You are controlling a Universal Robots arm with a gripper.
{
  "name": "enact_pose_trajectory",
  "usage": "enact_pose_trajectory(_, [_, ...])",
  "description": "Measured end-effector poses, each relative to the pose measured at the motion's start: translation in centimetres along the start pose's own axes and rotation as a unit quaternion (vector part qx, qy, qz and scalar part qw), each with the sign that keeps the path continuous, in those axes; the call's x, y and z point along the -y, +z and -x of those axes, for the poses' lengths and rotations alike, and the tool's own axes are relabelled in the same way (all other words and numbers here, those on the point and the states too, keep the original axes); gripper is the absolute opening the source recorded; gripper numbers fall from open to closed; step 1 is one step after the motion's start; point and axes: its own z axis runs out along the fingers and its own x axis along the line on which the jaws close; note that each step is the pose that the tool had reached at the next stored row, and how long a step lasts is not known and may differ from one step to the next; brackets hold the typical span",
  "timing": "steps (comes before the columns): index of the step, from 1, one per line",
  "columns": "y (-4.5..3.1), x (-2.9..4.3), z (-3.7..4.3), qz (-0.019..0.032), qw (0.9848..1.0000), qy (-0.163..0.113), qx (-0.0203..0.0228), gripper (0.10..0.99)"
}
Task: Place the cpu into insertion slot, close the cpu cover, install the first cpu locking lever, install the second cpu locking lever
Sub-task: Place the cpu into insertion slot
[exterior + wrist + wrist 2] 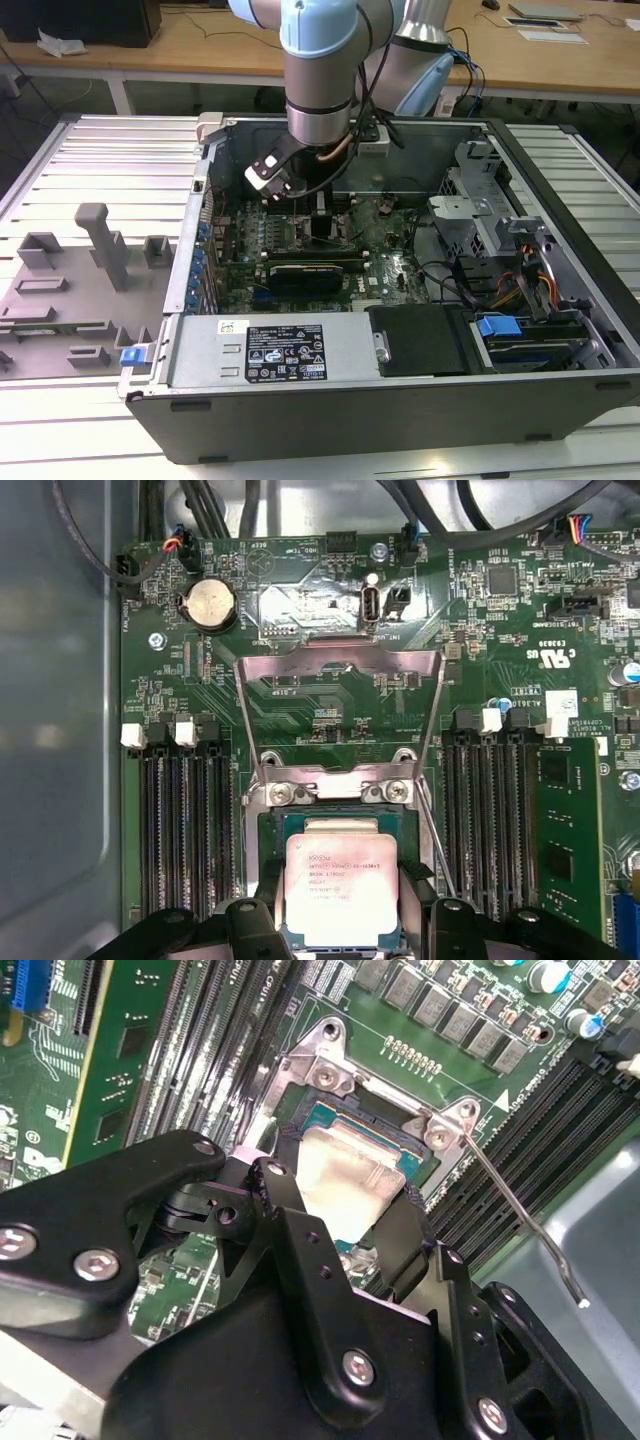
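1. Plainly, the gripper (343, 908) has one black finger on each side of the cpu (343, 880). In both wrist views the fingers (275, 1195) look pressed against opposite edges, so the jaws are clamped on the chip.
2. The cpu sits pale top up within the walls of the insertion slot (360, 1125). The fingers hide two of its edges, so I cannot quite tell whether it is fully seated or just above the contacts.
3. The cpu cover (340, 663) stands swung up and away from the socket, with the green board (330, 600) showing through its window. A thin wire locking lever (520, 1215) juts out unlatched just beside the socket. Cover and levers are not yet done.
4. What could go wrong:
   - If the chip is slightly rotated or offset, a corner could ride on the rim, and any downward push would then bend contacts.
   - If the fingers open unevenly, they could drag the cpu sideways or tip it.
   - The fingers work close to the lever wire. A snag there could flick the lever or jolt the upright cover down.
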Motion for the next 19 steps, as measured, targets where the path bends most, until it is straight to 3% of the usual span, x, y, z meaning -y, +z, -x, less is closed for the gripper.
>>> enact_pose_trajectory(9, [0.12,0.09,-0.12,-0.0001,1.0,-0.01,-0.0009,0.541])
enact_pose_trajectory(17, [0.07,0.08,-0.1,0.0,0.9999,-0.01,0.003,0.541])
enact_pose_trajectory(18, [0.07,0.08,-0.1,0.0,0.9999,-0.01,0.0032,0.549])
enact_pose_trajectory(19, [0.06,0.08,-0.1,0.0,0.9999,-0.01,0.0034,0.616])
